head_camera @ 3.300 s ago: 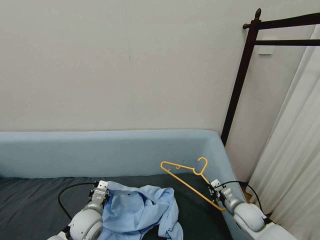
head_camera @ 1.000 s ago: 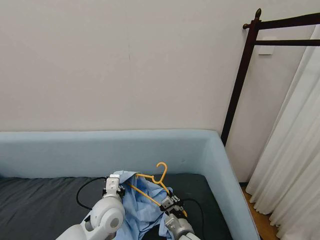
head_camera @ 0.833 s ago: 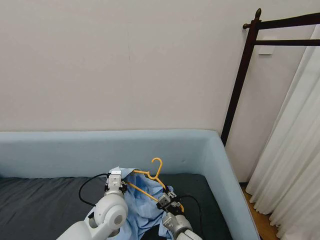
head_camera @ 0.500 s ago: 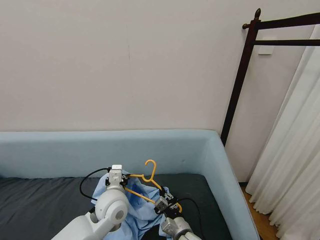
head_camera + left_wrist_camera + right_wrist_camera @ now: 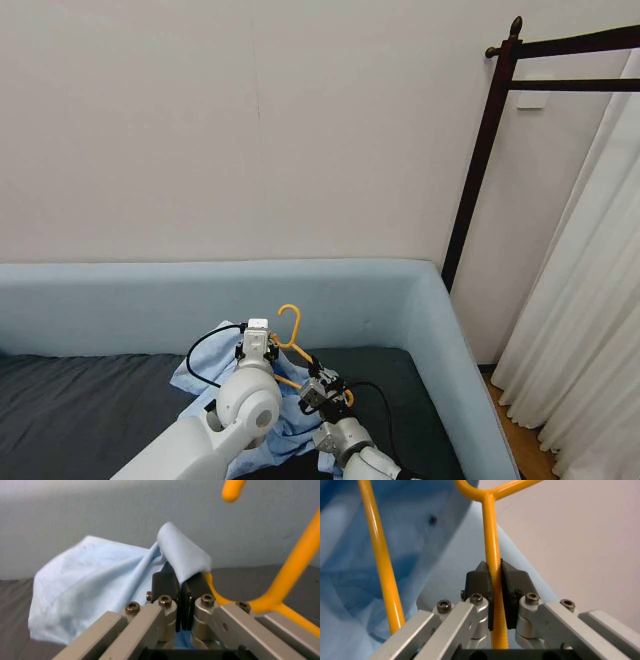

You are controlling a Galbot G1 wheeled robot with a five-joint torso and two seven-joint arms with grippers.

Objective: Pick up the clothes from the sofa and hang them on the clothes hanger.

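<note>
Head view: left hand at lower centre is clamped on the light-blue shirt and holds one edge up off the dark sofa seat. Right hand sits just beside it, lower right, gripping the yellow hanger, whose hook pokes up between the two hands. The rest of the shirt is bunched on the seat under both arms. Dark wooden rack is at upper right, well apart, with a white curtain beside it. Left wrist view: the pads are closed on a folded fabric edge, with little cloth in the pinch. A hanger arm crosses the right of the frame, touching or nearly touching the hand; I can't tell which. Right wrist view: closed firmly on the hanger's straight bar just below the neck, blue cloth behind at left. My read is that the step is threading a hanger arm into the shirt. Keep the left pinch tight and spread the opening, feed the hanger tip in along the fabric rather than across it, and go slow, since the thin grip could slip. In the way: both hands are crowded together, so a cable or finger clash is likely, and the loose cloth can snag the hook. The sofa backrest is close behind, and the sofa arm sits between here and the rack.
</note>
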